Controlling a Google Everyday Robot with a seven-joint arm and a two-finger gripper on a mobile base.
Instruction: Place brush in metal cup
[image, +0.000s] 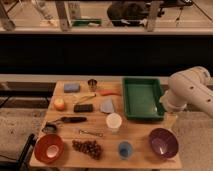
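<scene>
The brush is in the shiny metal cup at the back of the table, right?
No. The camera view shows the brush lying on the table, well apart from the metal cup at the back. The gripper is in sight, at the end of the white arm on the right.

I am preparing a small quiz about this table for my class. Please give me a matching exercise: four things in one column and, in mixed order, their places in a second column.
Things:
1. metal cup
2. brush
3. purple bowl
4. green tray

Places:
A. front right corner of the table
B. far edge, beside the blue sponge
C. left side, just in front of the black block
D. far right part, next to the arm

Pairs: 1-B, 2-C, 3-A, 4-D.

The gripper is in view, at the end of the arm, at the right.
</scene>
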